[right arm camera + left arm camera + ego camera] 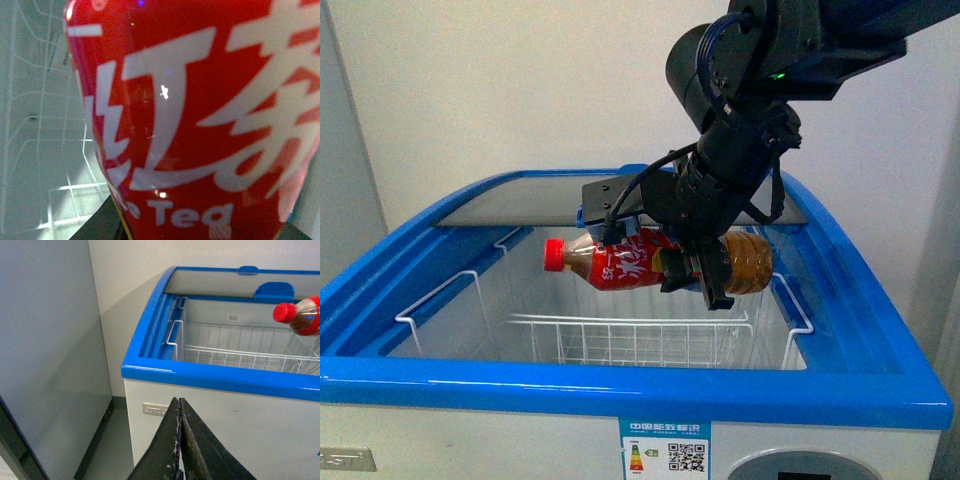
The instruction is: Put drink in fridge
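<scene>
The drink (630, 260), a bottle of amber liquid with a red cap and red label, hangs on its side above the open fridge (620, 395), cap pointing left. My right gripper (690, 268) is shut on the drink around its label. In the right wrist view the red label of the drink (185, 125) fills the picture, with white wire basket at the left. The left wrist view shows my left gripper (180, 440) shut and holding nothing, low in front of the fridge's (210, 377) white front wall; the drink's red cap (285, 313) shows at the edge.
A white wire basket (630, 340) hangs inside the fridge below the bottle. A sliding glass lid (550, 200) covers the back part. A tall grey cabinet (45, 355) stands left of the fridge, with a narrow floor gap between.
</scene>
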`<state>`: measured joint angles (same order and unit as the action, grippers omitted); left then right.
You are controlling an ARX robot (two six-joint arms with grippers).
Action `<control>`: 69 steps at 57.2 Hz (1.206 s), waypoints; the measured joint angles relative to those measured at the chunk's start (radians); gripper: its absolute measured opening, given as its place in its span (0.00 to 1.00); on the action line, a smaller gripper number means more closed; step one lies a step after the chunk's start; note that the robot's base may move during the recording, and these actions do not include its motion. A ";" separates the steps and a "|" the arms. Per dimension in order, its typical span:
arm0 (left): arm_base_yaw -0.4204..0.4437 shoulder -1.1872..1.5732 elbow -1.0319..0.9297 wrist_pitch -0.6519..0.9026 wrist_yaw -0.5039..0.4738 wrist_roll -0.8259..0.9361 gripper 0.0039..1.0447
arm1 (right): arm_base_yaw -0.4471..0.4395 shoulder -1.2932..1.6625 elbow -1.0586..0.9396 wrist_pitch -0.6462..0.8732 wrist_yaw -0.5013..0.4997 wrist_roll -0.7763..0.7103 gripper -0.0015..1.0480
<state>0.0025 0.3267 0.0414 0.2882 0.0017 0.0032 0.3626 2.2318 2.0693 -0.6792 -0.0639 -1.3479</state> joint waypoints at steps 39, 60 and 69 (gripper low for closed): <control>-0.001 -0.283 -0.027 -0.271 -0.001 -0.001 0.02 | 0.022 0.239 0.129 0.129 0.087 0.051 0.35; -0.001 -0.320 -0.027 -0.286 -0.002 -0.002 0.65 | 0.028 0.242 -0.026 0.281 0.107 0.082 0.41; -0.001 -0.320 -0.027 -0.286 -0.002 -0.001 0.93 | 0.028 0.238 -0.042 0.296 0.095 0.088 0.72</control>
<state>0.0017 0.0063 0.0147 0.0017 -0.0002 0.0021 0.3908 2.4695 2.0270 -0.3828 0.0315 -1.2602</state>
